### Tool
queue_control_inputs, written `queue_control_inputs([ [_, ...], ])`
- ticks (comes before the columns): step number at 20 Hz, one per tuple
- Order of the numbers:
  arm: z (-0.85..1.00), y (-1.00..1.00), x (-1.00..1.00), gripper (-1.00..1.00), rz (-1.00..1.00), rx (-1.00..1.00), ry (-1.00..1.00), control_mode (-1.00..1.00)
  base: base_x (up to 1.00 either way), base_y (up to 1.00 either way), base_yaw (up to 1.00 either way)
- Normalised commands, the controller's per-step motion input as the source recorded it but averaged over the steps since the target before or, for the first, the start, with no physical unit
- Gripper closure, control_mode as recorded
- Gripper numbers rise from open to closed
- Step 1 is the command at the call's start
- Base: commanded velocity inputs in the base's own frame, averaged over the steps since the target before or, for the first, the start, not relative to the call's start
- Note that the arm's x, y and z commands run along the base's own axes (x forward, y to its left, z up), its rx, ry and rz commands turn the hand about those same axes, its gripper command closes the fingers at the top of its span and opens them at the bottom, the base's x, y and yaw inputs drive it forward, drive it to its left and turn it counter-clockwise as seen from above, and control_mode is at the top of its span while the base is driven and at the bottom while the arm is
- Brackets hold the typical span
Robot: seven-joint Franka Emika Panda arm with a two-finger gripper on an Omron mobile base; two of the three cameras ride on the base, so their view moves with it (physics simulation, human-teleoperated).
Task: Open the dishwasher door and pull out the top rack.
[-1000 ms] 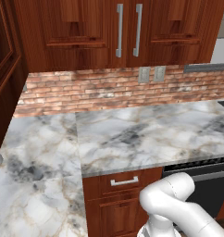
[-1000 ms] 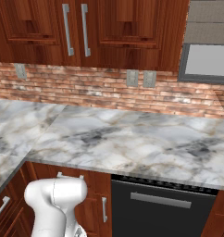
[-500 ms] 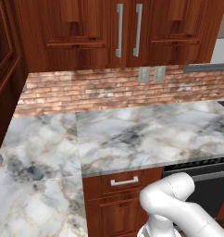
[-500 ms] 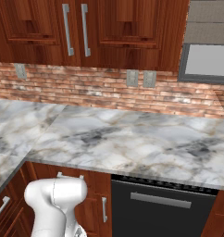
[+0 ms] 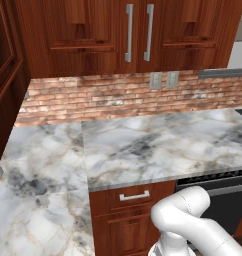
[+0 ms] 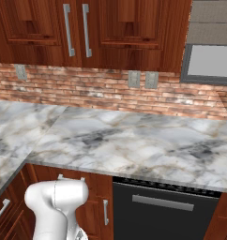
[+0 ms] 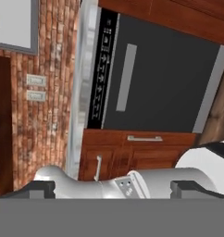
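The dishwasher door (image 6: 162, 216) is a flat black panel under the marble counter, standing shut. Its long grey bar handle (image 6: 163, 202) runs across near the top, below a dark vented strip. In the left base view the dishwasher door (image 5: 224, 206) sits at the lower right, partly behind my white arm. The hand view is rolled sideways, so the dishwasher door (image 7: 164, 78) fills the upper middle with its handle (image 7: 126, 76) running up and down. My gripper (image 7: 115, 189) is open wide, well back from the door, with nothing between its fingertips (image 7: 39, 187). The top rack is hidden behind the shut door.
A reddish-brown drawer front (image 5: 134, 196) with a small silver handle sits left of the dishwasher, with a cabinet door (image 6: 97, 211) below it. The marble counter (image 6: 134, 140) runs into a corner on the left. A brick backsplash (image 5: 118, 95) and upper cabinets (image 5: 138, 30) stand behind.
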Motion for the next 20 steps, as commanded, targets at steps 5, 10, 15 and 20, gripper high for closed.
queue_control_inputs([
  [5, -0.10, -0.02, 0.17, -1.00, 0.00, 0.01, 0.00, -1.00, 0.00, 0.00, 0.00],
  [10, -0.14, 0.00, 0.13, -1.00, 0.00, 0.00, -0.01, -1.00, 0.00, 0.00, 0.00],
  [15, -0.16, 0.02, 0.14, -1.00, 0.00, 0.00, -0.02, -1.00, 0.00, 0.00, 0.00],
  [20, -0.13, 0.02, 0.13, -1.00, 0.00, 0.00, -0.03, -1.00, 0.00, 0.00, 0.00],
])
